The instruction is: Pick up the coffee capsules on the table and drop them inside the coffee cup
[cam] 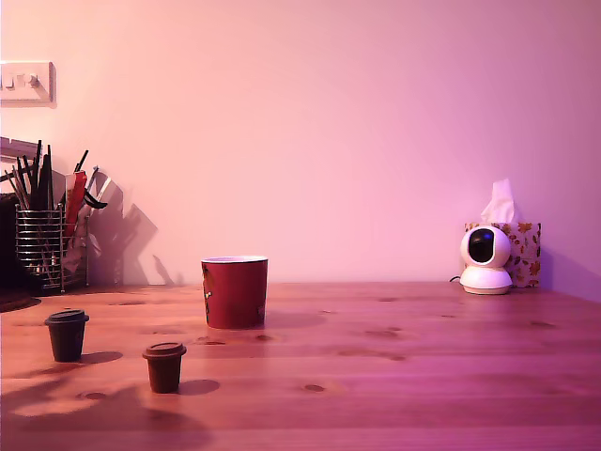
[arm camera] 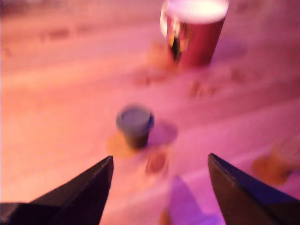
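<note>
The red coffee cup (cam: 235, 292) stands upright on the wooden table (cam: 423, 376), left of centre in the exterior view. A near-black capsule (cam: 67, 334) sits at the exterior view's left, and a brown capsule (cam: 164, 365) stands nearer the front, between it and the cup. The arm does not show in the exterior view. The blurred wrist view has my gripper (arm camera: 160, 161) open and empty above the table, with its dark fingers (arm camera: 89, 192) wide apart. The near-black capsule (arm camera: 135, 124) lies just ahead of them, the cup (arm camera: 194, 33) farther off, and the brown capsule (arm camera: 281, 159) at the picture's edge.
A wire mesh pen holder (cam: 42, 246) full of pens stands at the back on the exterior view's left. A small white camera (cam: 485, 260) and a tissue box (cam: 521, 244) sit at the back right, against the wall.
</note>
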Available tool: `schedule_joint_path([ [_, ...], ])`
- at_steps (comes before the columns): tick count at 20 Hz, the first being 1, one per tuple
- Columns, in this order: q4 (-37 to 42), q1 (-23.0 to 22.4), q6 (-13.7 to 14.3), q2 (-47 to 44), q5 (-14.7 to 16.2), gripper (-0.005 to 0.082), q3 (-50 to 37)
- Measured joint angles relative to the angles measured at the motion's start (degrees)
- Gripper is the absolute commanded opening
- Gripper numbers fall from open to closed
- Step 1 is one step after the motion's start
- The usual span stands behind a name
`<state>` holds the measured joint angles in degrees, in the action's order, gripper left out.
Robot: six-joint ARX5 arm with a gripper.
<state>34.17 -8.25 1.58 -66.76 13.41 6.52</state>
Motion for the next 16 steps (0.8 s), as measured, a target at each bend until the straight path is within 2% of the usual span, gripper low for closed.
schedule_joint_path([
  [7,15.7,0.0,1.4,-16.7,-1.0,0.059,0.3],
  [12,21.0,0.0,1.4,-29.2,-1.7,0.059,5.6],
  [16,22.7,0.0,1.4,-33.9,-1.8,0.059,9.6],
])
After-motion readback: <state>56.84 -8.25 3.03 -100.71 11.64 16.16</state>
